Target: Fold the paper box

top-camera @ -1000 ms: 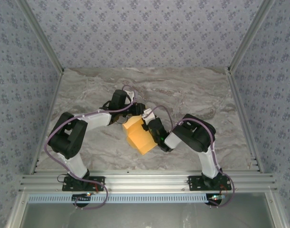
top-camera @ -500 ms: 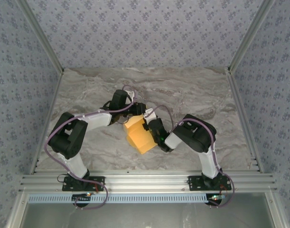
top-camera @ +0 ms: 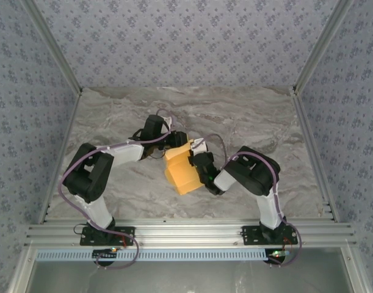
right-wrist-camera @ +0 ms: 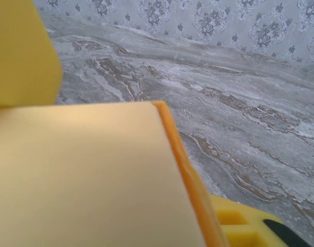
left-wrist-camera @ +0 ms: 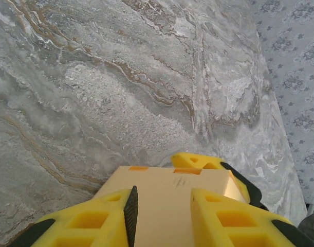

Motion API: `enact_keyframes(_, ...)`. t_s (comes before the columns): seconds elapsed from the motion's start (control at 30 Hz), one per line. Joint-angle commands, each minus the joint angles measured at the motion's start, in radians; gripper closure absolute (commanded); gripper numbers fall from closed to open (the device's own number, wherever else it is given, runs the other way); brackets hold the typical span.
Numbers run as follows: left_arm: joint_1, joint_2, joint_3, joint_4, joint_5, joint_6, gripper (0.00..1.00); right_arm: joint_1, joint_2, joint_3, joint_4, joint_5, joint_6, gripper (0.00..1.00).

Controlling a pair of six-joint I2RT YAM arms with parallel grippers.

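The marble table carries both arms, which meet near its centre. The paper box sits between them, raised off the surface; over the last second it has rotated and shifted slightly right (a reorientation, probably to present a flap). The left gripper meets its far end, with fingers straddling the cardboard. The right gripper bears on its right side; whether its fingers are clamped cannot be determined.

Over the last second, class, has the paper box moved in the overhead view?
Yes. The paper box has shifted slightly right and turned a little, judged against the fixed aluminium rail at the table's near edge.
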Motion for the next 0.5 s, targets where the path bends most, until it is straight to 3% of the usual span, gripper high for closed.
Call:
enact_keyframes(0.0,-0.007,0.038,-0.004,-0.163,0.004,0.010,0.66,-0.051,-0.032,-0.051,-0.027,-0.057,0.031,0.62)
enact_keyframes(0.23,0.005,0.043,0.034,-0.215,-0.002,0.043,0.66,-0.068,-0.138,-0.111,-0.004,-0.331,-0.040,0.49)
enact_keyframes(0.47,0.011,0.017,0.049,-0.233,0.013,0.059,0.61,-0.098,-0.210,-0.187,-0.002,-0.423,-0.069,0.42)
